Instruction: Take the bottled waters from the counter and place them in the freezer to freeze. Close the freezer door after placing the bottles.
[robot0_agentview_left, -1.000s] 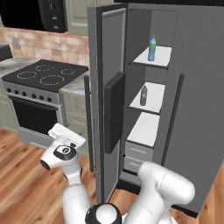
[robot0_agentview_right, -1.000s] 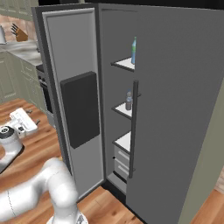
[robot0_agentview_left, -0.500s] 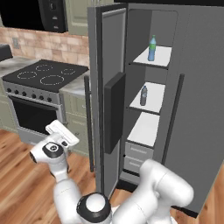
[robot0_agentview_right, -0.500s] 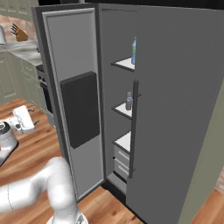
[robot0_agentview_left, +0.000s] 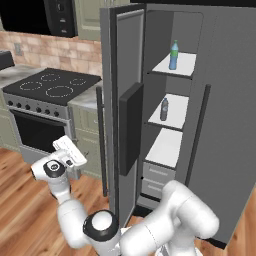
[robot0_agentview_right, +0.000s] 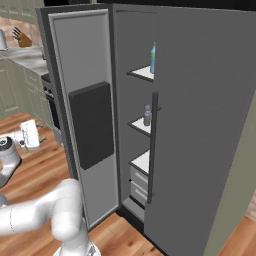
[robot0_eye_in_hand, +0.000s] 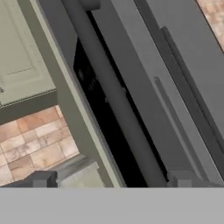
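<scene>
Wooden plank flooring runs under a kitchen with a brick backsplash and pale green cabinets. At far left in the left base view sits a black glass stovetop (robot0_agentview_left: 50, 86) above an oven with a dark window (robot0_agentview_left: 39, 132), and a strip of the counter (robot0_agentview_left: 86, 100) lies between the stove and the refrigerator. Low in front of the oven, the gripper (robot0_agentview_left: 70, 151) is held at about the height of the oven door, pointing toward the freezer door; in the hand view its two dark fingertips (robot0_eye_in_hand: 43, 178) stand well apart with nothing between them, so it is open and empty, close to the long dark bar handle (robot0_eye_in_hand: 114, 96) that crosses that view diagonally. In the right base view the same gripper (robot0_agentview_right: 29, 135) shows at the left edge above the floor. Next comes the freezer door (robot0_agentview_left: 122, 115), swung wide open, its black panel (robot0_agentview_right: 92, 125) on the inner face. Beyond it the freezer (robot0_agentview_left: 167, 147) stands open with white shelves and drawers. The clear blue bottle (robot0_agentview_left: 174, 55) with a green cap stands upright on the top shelf, and the smoky grey bottle (robot0_agentview_left: 164, 109) stands upright on the shelf below. Farthest right, the plain grey door (robot0_agentview_right: 200, 135) of the other half is shut.
</scene>
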